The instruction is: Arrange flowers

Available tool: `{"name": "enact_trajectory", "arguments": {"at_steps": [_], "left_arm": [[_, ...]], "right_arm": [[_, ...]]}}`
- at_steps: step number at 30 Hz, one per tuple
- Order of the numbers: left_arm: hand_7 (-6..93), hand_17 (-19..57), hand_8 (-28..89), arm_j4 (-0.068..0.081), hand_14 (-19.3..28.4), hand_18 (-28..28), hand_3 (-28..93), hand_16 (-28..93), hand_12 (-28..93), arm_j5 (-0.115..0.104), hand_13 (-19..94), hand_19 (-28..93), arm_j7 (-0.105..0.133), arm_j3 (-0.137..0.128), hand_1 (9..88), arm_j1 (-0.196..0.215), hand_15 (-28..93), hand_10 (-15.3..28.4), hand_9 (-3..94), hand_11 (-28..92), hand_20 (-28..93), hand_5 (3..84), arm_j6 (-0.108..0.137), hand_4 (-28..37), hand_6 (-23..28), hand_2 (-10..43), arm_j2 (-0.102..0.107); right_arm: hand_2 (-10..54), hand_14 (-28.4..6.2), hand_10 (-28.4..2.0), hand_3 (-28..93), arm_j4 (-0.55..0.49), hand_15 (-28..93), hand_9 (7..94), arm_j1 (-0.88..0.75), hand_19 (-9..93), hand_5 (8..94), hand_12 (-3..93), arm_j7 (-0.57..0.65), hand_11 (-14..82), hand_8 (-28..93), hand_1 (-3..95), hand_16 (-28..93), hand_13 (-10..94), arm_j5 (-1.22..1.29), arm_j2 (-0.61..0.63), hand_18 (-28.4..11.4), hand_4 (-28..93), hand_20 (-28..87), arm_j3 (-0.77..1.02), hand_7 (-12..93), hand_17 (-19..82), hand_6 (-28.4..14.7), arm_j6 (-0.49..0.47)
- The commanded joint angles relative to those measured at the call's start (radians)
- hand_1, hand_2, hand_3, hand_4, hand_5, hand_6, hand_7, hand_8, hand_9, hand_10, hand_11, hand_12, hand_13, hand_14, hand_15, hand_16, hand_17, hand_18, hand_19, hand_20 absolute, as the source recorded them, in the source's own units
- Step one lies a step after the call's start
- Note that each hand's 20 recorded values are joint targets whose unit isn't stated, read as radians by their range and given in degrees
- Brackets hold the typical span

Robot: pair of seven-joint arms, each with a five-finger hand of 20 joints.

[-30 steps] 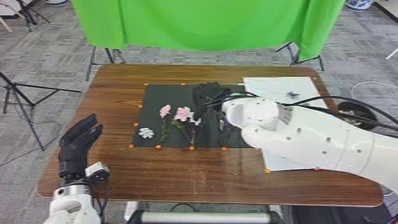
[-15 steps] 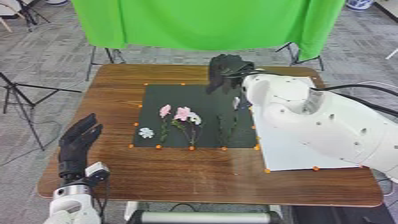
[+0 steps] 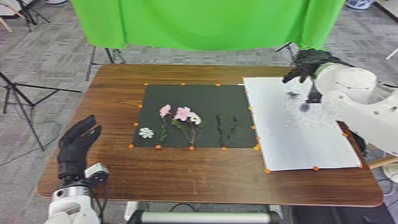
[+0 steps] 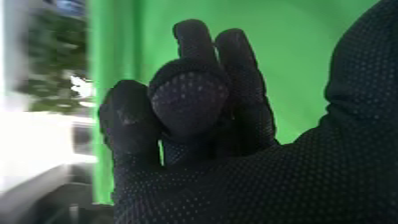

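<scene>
My right hand (image 3: 313,61) is over the far right corner of the white sheet (image 3: 280,145). In the right wrist view the hand (image 4: 213,165) has one finger bent forward beside straighter ones, and I see nothing held. Below it in the head view are a dark narrow shape and a small greyish bloom (image 3: 305,107); whether they touch the hand I cannot tell. Another small flower (image 3: 293,93) lies nearby. On the black mat (image 3: 178,92) lie pink flowers (image 3: 182,113), a pink bloom (image 3: 165,110), a white flower (image 3: 146,133) and green stems (image 3: 222,131). My left hand (image 3: 78,142) rests open at the left.
Orange markers edge the mat and sheet on the brown table (image 3: 195,172). A green cloth (image 3: 209,25) hangs beyond the far edge. A tripod (image 3: 18,90) stands on the floor at the left.
My right hand has swung from above the mat to the far right, uncovering the mat's right part and the sheet. A pale bloom near the mat's right edge is gone from there. The left hand stays still.
</scene>
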Motion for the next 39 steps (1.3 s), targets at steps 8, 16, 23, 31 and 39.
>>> {"name": "enact_trajectory", "arguments": {"at_steps": [8,16,23,31,39], "left_arm": [[22.7,13.0,-10,0.008,14.5,12.7,72,-1,15,0.007,36,21,-0.017,0.033,40.5,0.022,23,10.6,37.1,23,23,47.8,-0.003,-12.3,-1.6,-7.6,-0.031],[22.9,13.0,-10,0.009,14.3,12.8,72,-1,15,0.007,36,21,-0.024,0.037,40.6,0.021,23,10.4,37.1,23,23,47.8,-0.008,-12.3,-1.5,-7.5,-0.032],[22.9,12.7,-10,0.010,14.4,12.9,72,-1,15,0.008,36,21,-0.024,0.036,40.5,0.021,23,10.5,37.1,23,24,47.8,-0.012,-12.3,-1.6,-7.4,-0.033],[22.8,12.6,-10,0.008,14.3,12.9,72,-1,15,0.001,36,21,-0.012,0.037,40.3,0.027,23,10.5,37.2,23,24,47.7,-0.007,-12.3,-1.6,-7.3,-0.032],[22.4,12.5,-9,0.009,14.4,13.0,72,-1,15,0.003,36,21,-0.016,0.038,39.8,0.023,23,10.5,37.1,23,24,47.7,-0.012,-12.2,-1.4,-7.1,-0.033]], "right_arm": [[-9.5,-5.3,-15.1,63,0.027,67,73.0,-0.169,93,61.4,19.2,0.071,12.7,-8,30.0,25,86,0.013,0.021,-17.0,-14,60,0.061,14,61,1.8,-0.034],[-9.5,-4.7,-15.1,64,0.048,66,76.0,-0.252,93,62.8,18.9,0.085,13.3,-9,32.4,25,88,0.037,0.005,-16.3,-15,60,0.101,14,62,2.3,-0.033],[-7.3,-3.5,-13.5,62,0.061,65,81.2,-0.299,93,65.1,18.5,0.086,14.9,-1,44.8,25,90,0.112,0.001,-15.7,-18,60,0.130,17,64,2.7,0.060],[-5.2,-2.1,-11.2,58,-0.011,65,89.1,-0.292,93,74.4,22.2,0.041,16.1,4,58.9,25,94,0.131,0.030,-14.9,-19,60,0.170,17,68,1.8,0.241],[-5.9,-1.7,-11.4,60,-0.172,65,89.3,-0.111,93,75.8,24.1,-0.036,15.2,5,58.3,26,94,0.216,0.020,-14.5,-18,61,0.089,18,68,1.9,0.209]]}}
